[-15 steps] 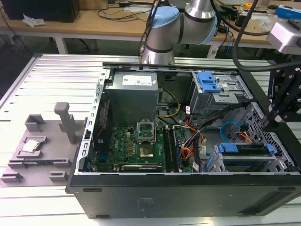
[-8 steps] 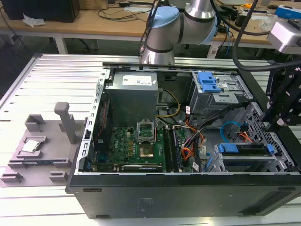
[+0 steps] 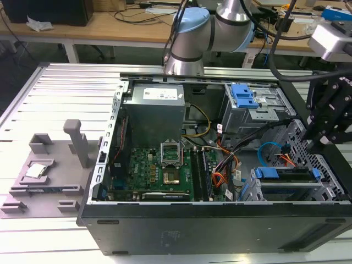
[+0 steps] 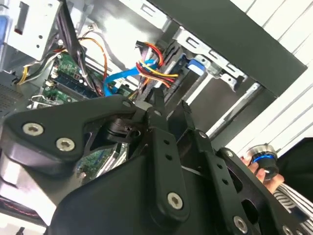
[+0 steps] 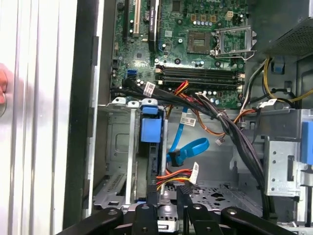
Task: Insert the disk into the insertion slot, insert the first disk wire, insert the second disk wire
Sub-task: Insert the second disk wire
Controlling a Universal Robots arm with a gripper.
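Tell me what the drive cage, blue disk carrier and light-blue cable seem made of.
Silver perforated drive cage: likely bare sheet metal, dull sheen, punched holes. Bright blue disk carrier: probably moulded plastic, smooth, uniform colour. Flat light-blue cable: seemingly soft plastic sheath, as it curves in a loop.

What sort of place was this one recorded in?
Probably a robotics lab or workshop: an opened computer case sits on a slotted metal table, a robot arm reaches over it, and wooden benches strewn with cables stand behind.
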